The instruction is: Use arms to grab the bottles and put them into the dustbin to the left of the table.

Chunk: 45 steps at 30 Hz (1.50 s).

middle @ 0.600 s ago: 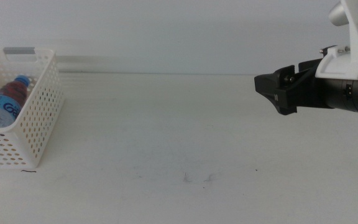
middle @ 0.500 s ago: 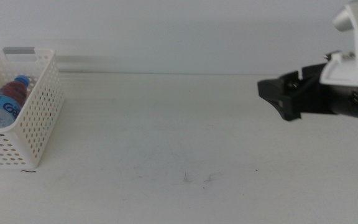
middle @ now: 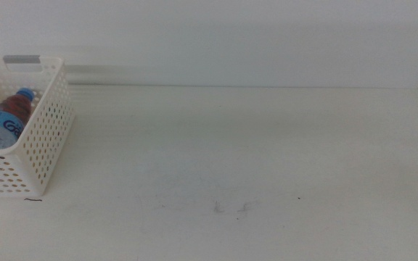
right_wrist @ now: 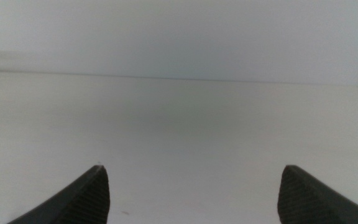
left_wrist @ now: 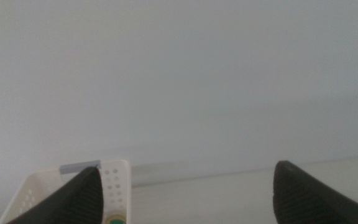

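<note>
The white perforated dustbin [middle: 38,138] stands at the table's far left, with a grey strip on its back rim. A clear bottle [middle: 2,119] with a blue cap and blue label lies tilted inside it. Only a dark sliver of each arm shows in the middle view. In the left wrist view my left gripper [left_wrist: 188,186] is open and empty, with the dustbin's corner [left_wrist: 114,180] just past one jaw and a green-and-white spot [left_wrist: 113,219] of something inside it. My right gripper [right_wrist: 191,186] is open and empty over bare white table [right_wrist: 185,118].
The white tabletop [middle: 231,145] carries only a few faint dark scuffs [middle: 231,208] near the front middle. A plain pale wall [middle: 231,36] runs behind the table's far edge. The table's right edge shows at the far right.
The right arm, which reached in from the right side of the middle view, has drawn back almost out of that view. The dustbin and the bottle in it have not moved.
</note>
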Each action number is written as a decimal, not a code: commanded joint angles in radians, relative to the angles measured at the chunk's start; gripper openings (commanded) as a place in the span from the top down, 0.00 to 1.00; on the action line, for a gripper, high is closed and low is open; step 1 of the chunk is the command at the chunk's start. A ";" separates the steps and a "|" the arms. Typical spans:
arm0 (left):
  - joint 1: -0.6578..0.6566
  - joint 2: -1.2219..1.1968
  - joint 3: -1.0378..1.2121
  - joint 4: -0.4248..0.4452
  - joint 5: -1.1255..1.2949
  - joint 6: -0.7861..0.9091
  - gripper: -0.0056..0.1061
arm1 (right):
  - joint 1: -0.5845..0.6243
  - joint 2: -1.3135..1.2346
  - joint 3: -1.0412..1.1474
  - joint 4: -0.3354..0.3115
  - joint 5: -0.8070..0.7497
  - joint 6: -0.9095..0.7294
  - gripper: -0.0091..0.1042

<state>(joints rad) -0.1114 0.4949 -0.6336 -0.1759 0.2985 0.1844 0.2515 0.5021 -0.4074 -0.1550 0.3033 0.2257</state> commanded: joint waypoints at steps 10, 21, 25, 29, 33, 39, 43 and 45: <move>0.021 -0.408 0.491 0.032 -0.153 -0.005 0.11 | -0.145 -0.404 0.305 -0.025 -0.015 -0.006 0.22; 0.025 -0.495 0.634 0.026 -0.155 -0.005 0.11 | -0.145 -0.502 0.407 0.026 -0.082 -0.006 0.22; 0.025 -0.495 0.634 0.029 -0.153 -0.005 0.11 | -0.145 -0.502 0.407 0.029 -0.087 -0.006 0.22; 0.025 -0.495 0.634 0.029 -0.153 -0.005 0.11 | -0.145 -0.502 0.407 0.029 -0.097 -0.006 0.22; 0.025 -0.495 0.634 0.084 -0.153 -0.005 0.11 | -0.145 -0.502 0.407 0.029 -0.097 -0.006 0.22; 0.021 -0.495 0.634 0.101 -0.157 -0.005 0.11 | -0.145 -0.502 0.407 0.029 -0.097 -0.006 0.22; 0.021 -0.495 0.634 0.113 -0.157 -0.005 0.11 | -0.145 -0.502 0.407 0.029 -0.097 -0.006 0.22; 0.021 -0.495 0.634 0.117 -0.157 -0.005 0.11 | -0.145 -0.502 0.407 0.029 -0.097 -0.006 0.22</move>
<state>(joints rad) -0.0886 0.0052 0.0001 -0.0629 0.1525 0.1844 0.1107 0.0042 -0.0033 -0.1213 0.2180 0.2257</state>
